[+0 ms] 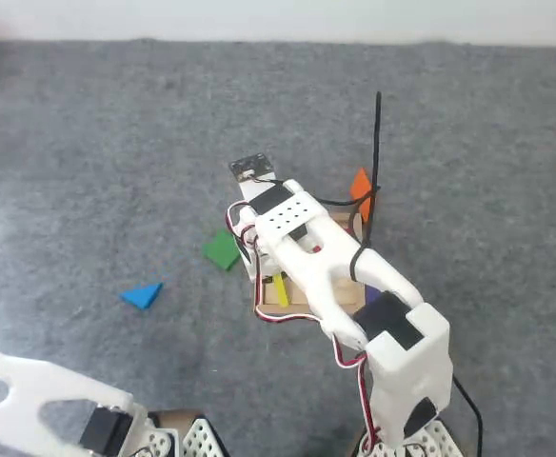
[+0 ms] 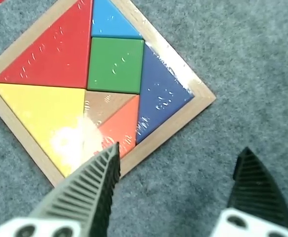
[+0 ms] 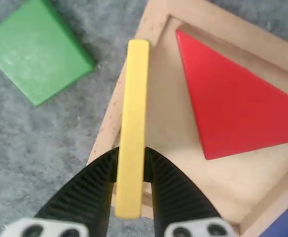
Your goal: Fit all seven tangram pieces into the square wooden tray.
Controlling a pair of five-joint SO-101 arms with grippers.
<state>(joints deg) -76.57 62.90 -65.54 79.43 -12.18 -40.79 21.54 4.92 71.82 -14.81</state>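
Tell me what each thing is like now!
wooden tray, mostly bare
yellow piece, on edge, gripped over tray rim
right gripper, shut on yellow piece
red triangle, flat inside tray
green square, flat on carpet
blue triangle, lying on carpet
left gripper, open, empty
other tray, packed with pieces

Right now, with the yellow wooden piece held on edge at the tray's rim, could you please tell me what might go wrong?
1. The yellow wooden piece stands on edge in the right arm's jaws, over the rim of the square wooden tray; released here, it might topple outward onto the grey carpet.
2. Falling inward, it could land on the red wooden triangle already in the tray and not lie flat.
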